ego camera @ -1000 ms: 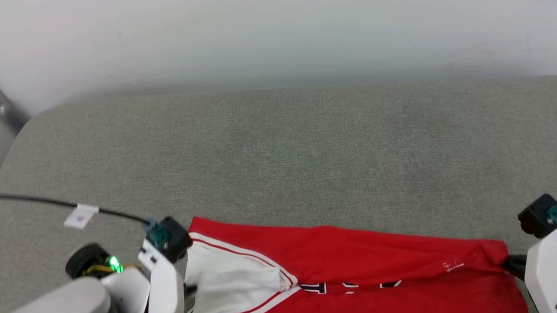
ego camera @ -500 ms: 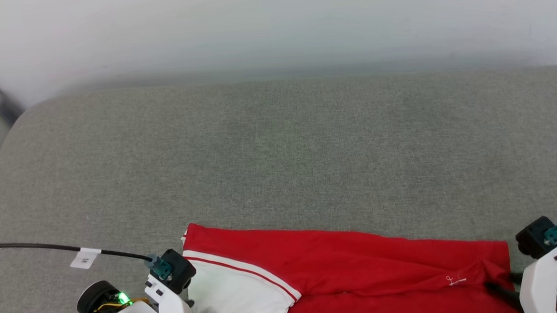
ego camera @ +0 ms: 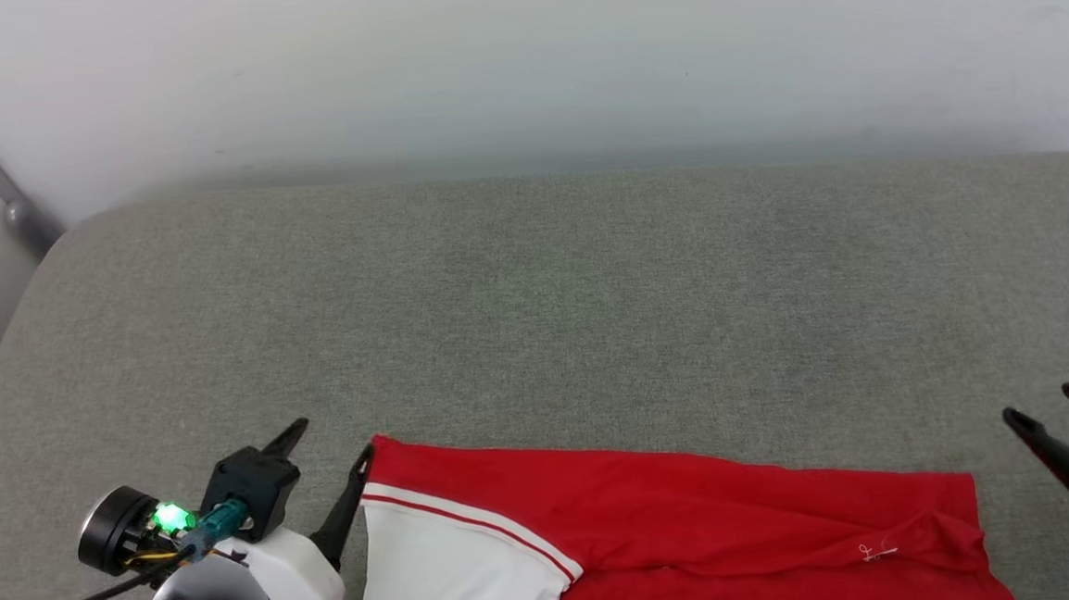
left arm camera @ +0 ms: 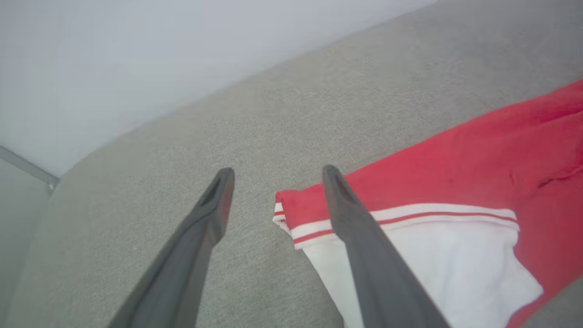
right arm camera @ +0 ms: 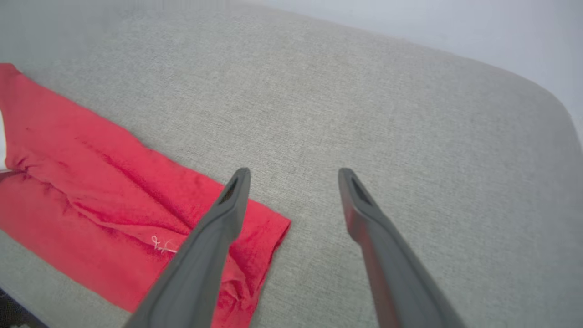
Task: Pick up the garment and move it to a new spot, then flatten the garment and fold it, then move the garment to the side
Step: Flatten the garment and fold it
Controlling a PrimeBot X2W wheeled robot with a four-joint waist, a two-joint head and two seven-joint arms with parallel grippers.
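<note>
Grey cushion (ego camera: 536,318), garment (ego camera: 696,513) between left fingers (ego camera: 347,502) and right fingers (ego camera: 1055,463)

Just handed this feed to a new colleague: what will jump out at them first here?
The red-and-white garment, lying in a long strip along the near edge of the grey padded surface, draws the eye at once. Next come the two open grippers flanking it: the left gripper by its white-sleeved end and the right gripper just off its red end, neither holding cloth.
</note>
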